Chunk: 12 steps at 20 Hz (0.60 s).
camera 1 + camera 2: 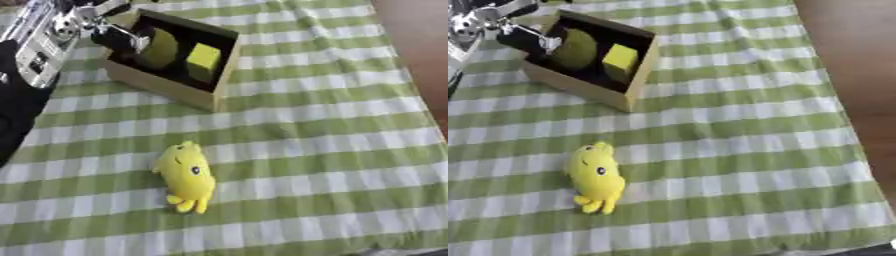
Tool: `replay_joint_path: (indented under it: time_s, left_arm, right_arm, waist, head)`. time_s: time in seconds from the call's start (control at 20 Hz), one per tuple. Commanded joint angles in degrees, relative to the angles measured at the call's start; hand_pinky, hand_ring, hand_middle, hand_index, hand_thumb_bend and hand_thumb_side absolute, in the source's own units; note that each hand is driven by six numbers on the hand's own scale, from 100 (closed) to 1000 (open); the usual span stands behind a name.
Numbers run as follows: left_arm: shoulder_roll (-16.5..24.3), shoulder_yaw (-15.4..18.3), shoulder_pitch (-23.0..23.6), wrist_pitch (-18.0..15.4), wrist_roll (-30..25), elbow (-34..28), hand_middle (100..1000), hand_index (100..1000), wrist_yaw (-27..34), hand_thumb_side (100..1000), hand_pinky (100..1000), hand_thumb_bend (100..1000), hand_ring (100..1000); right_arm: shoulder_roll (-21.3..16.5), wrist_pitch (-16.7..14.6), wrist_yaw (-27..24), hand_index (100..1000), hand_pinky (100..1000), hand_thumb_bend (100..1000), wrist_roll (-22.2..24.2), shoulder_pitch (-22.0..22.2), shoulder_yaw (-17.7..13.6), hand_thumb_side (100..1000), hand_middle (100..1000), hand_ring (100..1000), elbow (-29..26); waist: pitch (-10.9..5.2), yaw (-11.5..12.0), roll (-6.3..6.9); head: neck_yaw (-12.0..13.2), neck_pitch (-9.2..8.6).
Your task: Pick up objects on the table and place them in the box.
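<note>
The box [166, 82] stands at the far left of the bench [332, 165], on a cloth with green and white checks. It is a low wooden tray with a dark inside, set at an angle to the cloth lines. Two things lie in it already: a rounded olive-green object [160, 48] on the left and a yellow-green block [203, 61] just beside it on the right.

The left robot hand [118, 36] is over the left part of the box, right next to the olive object. It seems to touch or hold this object, maybe because it is putting it down, but the fingers are too blurred there, so I cannot tell if they are spread or closed around it. The right robot hand does not show in either view.

A yellow plush toy [186, 176] lies on the cloth, well apart from the box and nearer to the robot, on its side. In my judgement it is the one thing not yet placed, and it lies free, with room around it for a grasp.
</note>
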Motion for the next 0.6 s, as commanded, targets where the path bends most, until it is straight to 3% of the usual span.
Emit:
replay_joint_path:
  time_s: [0.05, 0.4, 0.5, 0.6]
  left_arm:
    - [4.8, -0.3, 0.2, 0.6, 0.2, -9.7, 791, 953, 6.9, 142, 832, 100, 882]
    - [17.6, -2.6, 9.4, 0.9, -2.9, -40.2, 778, 939, 22.7, 149, 813, 100, 854]
    - [19.9, -2.7, 11.8, 1.0, -3.6, -44.2, 781, 943, 26.5, 133, 813, 100, 853]
    - [21.3, -3.3, 13.6, -0.5, -4.1, -45.2, 791, 949, 29.0, 200, 815, 100, 856]
  right_arm:
    - [-1.6, -0.3, -0.3, 880, 1000, 100, 0.1, -0.2, -0.9, 470, 413, 1000, -0.3]
    - [-2.0, -0.3, -0.5, 879, 1000, 100, 0.0, 0.1, -1.0, 470, 414, 1000, -0.7]
    - [-2.0, -0.4, -0.7, 879, 1000, 100, -0.2, 0.1, -1.0, 473, 415, 1000, -1.0]
    - [-2.0, -0.5, -0.8, 879, 1000, 100, -0.4, 0.2, -1.0, 470, 415, 1000, -1.2]
  waist:
    - [-1.54, 0.2, -0.58]
    - [-1.71, 0.7, -0.19]
    - [-1.82, 0.7, -0.24]
    - [-1.99, 0.9, -0.32]
  head:
    - [-0.5, 0.22]
    - [-1.4, 0.45]
    - [-1.3, 0.49]
    - [-1.4, 0.57]
